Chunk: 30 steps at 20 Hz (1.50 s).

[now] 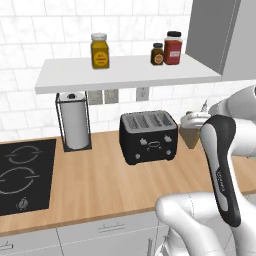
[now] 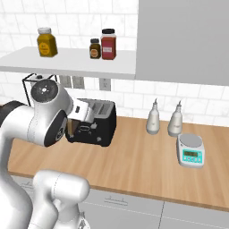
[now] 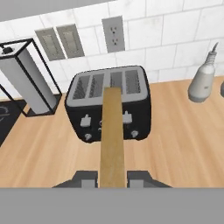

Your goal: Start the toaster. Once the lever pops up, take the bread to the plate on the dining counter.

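The black toaster (image 1: 148, 136) (image 2: 96, 125) (image 3: 83, 109) stands on the wood counter against the tiled wall, its four slots showing no bread. In the hand view my gripper (image 3: 112, 177) is shut on the tan bread (image 3: 113, 135), seen edge-on and rising from between the finger tips in front of the toaster. From the left base view the gripper (image 1: 194, 125) hangs just right of the toaster with the bread (image 1: 190, 138) under it, above the counter. The plate and the dining counter are out of view.
A paper towel holder (image 1: 75, 125) and a black cooktop (image 1: 22, 172) lie left of the toaster. Two white bottles (image 2: 153, 118) and a small scale (image 2: 191, 152) stand to the right. A shelf (image 1: 125, 72) with jars hangs low over the toaster.
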Available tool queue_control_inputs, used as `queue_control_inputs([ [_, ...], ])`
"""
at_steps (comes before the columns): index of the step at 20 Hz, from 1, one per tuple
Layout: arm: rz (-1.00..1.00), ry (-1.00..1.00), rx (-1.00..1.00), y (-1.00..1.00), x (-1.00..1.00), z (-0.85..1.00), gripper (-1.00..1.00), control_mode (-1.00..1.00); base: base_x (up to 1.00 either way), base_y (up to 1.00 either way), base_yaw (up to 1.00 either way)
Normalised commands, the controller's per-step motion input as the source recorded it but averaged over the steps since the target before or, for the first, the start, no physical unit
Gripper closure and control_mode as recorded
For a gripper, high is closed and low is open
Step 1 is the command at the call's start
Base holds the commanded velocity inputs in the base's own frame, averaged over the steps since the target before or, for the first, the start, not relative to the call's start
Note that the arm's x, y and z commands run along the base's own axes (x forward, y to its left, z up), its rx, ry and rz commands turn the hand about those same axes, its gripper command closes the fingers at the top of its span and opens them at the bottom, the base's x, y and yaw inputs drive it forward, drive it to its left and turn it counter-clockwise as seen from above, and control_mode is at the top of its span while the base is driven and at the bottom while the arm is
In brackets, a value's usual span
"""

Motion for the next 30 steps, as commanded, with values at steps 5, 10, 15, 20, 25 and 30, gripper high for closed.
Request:
queue_control_inputs([
  [5,0.0,0.0,0.0,0.0,-0.02,0.0,1.0,1.0,-0.34,0.0,0.0],
  [10,0.0,0.0,0.0,0.0,0.0,0.0,1.0,1.0,-1.0,0.25,0.01],
  [15,0.0,0.0,0.0,0.0,0.0,0.0,1.0,1.0,-1.0,0.17,0.03],
  [20,0.0,0.0,0.0,0.0,0.0,0.0,1.0,1.0,-0.62,0.14,0.53],
  [25,0.0,0.0,0.0,0.0,0.0,0.0,1.0,1.0,-0.02,0.05,0.91],
  [30,0.0,0.0,0.0,0.0,0.0,0.0,1.0,1.0,0.0,0.0,0.98],
])
